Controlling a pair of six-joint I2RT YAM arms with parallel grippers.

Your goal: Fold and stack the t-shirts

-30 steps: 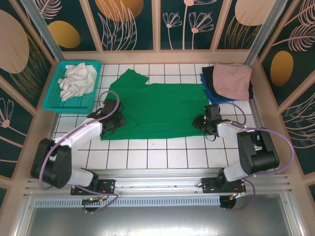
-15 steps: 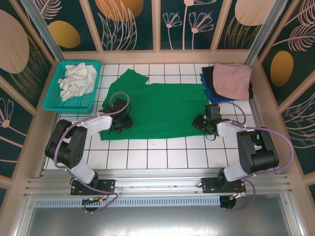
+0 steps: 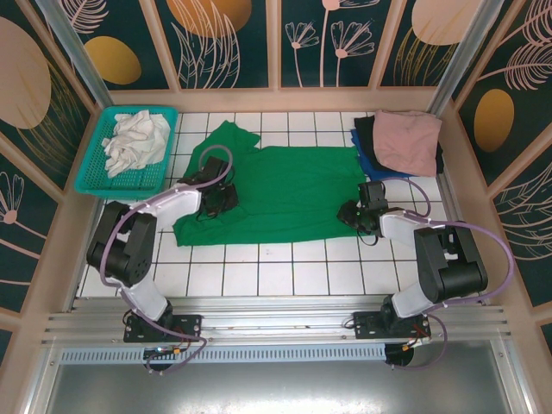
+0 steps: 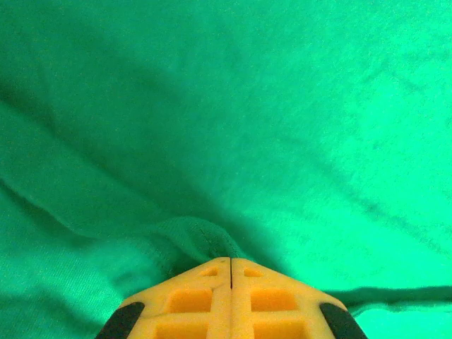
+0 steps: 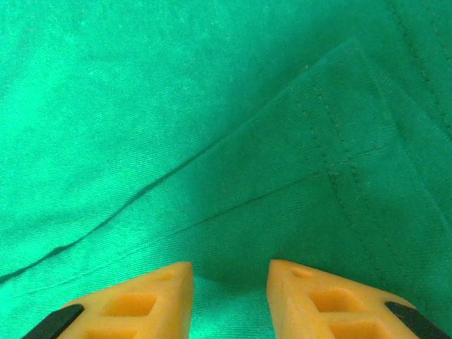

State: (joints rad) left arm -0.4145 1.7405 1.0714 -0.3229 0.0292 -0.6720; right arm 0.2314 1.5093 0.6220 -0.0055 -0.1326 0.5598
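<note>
I see the green t-shirt (image 3: 285,194) spread flat across the middle of the tiled surface (image 3: 259,269), my left hand (image 3: 217,197) on its left part with jaws pressed together on a raised pinch of the cloth. My right hand (image 3: 352,216) sits at the shirt's right edge, jaws a narrow gap apart over the hem. A folded pink t-shirt (image 3: 407,138) lies in the far right corner.
</note>
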